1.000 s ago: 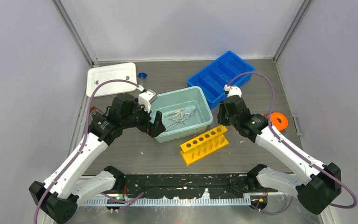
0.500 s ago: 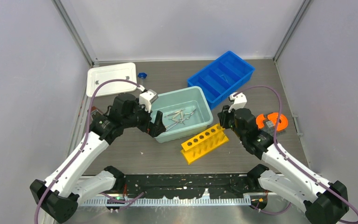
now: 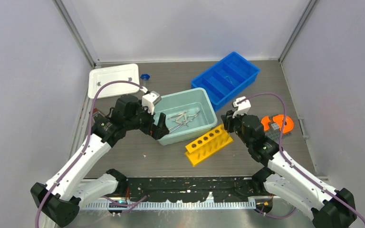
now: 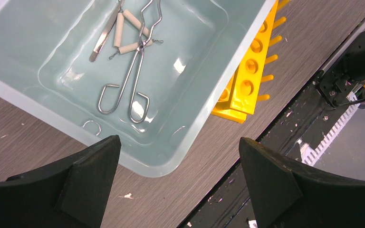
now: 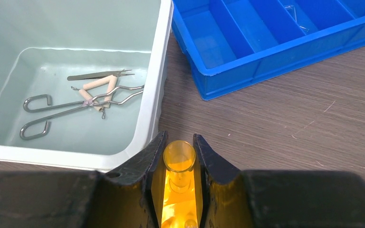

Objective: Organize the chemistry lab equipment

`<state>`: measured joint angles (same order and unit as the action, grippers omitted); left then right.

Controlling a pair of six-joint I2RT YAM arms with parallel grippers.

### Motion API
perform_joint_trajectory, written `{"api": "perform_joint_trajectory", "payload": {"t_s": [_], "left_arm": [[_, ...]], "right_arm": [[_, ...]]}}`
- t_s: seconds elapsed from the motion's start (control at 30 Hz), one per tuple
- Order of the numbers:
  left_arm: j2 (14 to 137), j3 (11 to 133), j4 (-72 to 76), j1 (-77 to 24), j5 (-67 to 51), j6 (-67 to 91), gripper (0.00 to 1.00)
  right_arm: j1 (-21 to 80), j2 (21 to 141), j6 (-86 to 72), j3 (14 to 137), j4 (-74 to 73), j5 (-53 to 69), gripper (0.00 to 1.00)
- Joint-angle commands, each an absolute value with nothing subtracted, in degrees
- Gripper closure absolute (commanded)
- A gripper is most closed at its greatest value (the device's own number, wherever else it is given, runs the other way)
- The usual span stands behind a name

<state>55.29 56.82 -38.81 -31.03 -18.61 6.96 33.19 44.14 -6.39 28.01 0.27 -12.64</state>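
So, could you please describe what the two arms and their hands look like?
The left arm and right arm share white link shells, black joint housings and black bases. A purple cable loops along each to a white camera block at the wrist. The left hand and right hand each have two black wedge-shaped fingers.

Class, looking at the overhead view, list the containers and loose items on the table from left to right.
White tray → small blue cap → pale teal tub → blue divided tray → orange reel.
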Motion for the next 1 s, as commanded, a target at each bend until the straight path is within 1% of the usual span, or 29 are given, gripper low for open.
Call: {"api": "perform_joint_trajectory", "payload": {"t_s": [0.0,0.17,0.23,0.33,0.37,0.47,0.6,0.7,0.77,0.83,0.9,0.97], "left_arm": [[55.0,57.1,-36.6,-31.2,-19.3,6.3,0.0],[55.0,57.1,-36.6,-31.2,-19.3,6.2,0.0],[54.9,57.1,-36.6,-31.2,-19.3,6.2,0.0],[54.8,57.2,-36.7,-31.2,-19.0,6.2,0.0],[54.7,57.2,-36.7,-31.2,-18.8,6.2,0.0],[54.2,58.0,-36.5,-31.2,-16.4,7.0,0.0],[53.6,58.4,-34.8,-31.2,-5.3,11.8,0.0],[55.6,61.4,-36.4,-31.2,3.7,13.1,0.0],[58.5,65.1,-39.1,-31.1,9.5,13.6,0.0],[62.3,69.5,-42.3,-30.6,13.8,14.4,0.01],[66.1,73.4,-44.1,-29.2,14.6,14.8,0.03],[70.1,77.1,-44.9,-27.1,15.1,15.2,0.07]], "right_arm": [[33.0,42.5,-4.3,26.7,5.4,-11.8,0.75],[33.0,42.2,-3.9,27.0,3.7,-12.1,0.74],[33.0,42.2,-4.1,27.0,3.5,-12.2,0.71],[33.0,42.4,-5.2,27.0,3.7,-12.6,0.56],[32.9,42.5,-5.6,27.4,3.3,-12.8,0.53],[33.0,43.3,-9.0,30.2,-0.1,-16.2,0.38],[33.0,45.0,-13.8,39.8,-10.0,-19.7,0.26],[33.0,45.6,-17.4,45.1,-18.6,-21.2,0.16],[33.0,45.4,-19.9,47.7,-22.0,-21.7,0.05],[33.0,45.3,-21.0,49.0,-24.0,-21.4,0.01],[33.0,45.4,-21.5,49.6,-24.9,-22.3,0.01],[32.9,45.7,-24.4,50.0,-26.4,-27.2,0.0]]}}
